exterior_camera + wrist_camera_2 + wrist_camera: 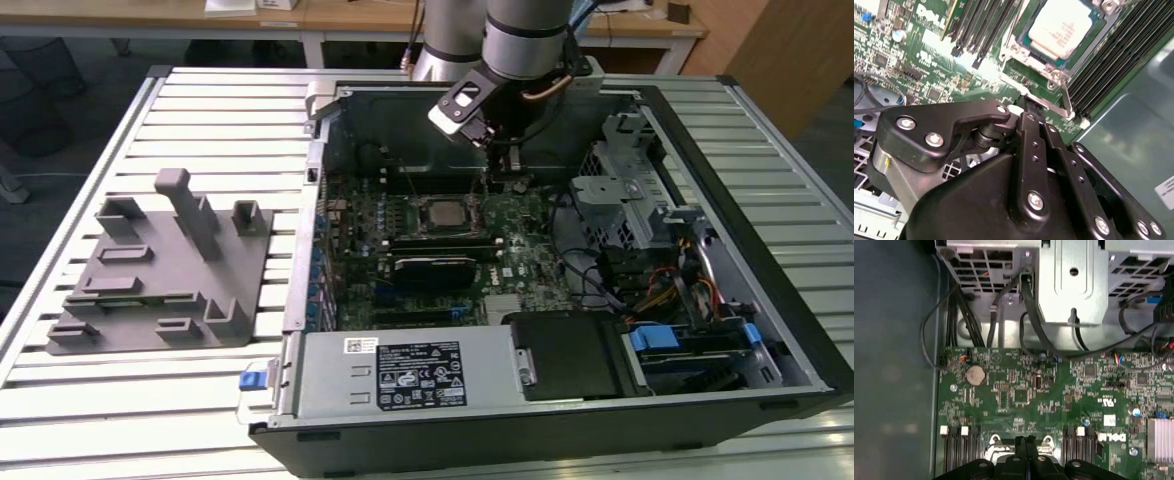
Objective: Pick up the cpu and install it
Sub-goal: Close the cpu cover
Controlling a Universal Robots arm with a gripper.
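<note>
The slatted table is carrying an open computer case. The cpu is sitting in its socket frame. The hand, fingers pressed together, is hovering just beside it, and a sideways slip could be knocking the chip askew.

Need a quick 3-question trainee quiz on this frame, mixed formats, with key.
1. True or false: the cpu lies on the grey fixture.
2. The gripper is nearest to: A) the socket B) the fixture C) the power supply.
3. Fill in: the fixture stands on the exterior view's ____ of the case.
Key: 1 false, it sits in the socket; 2 A; 3 left.
</note>
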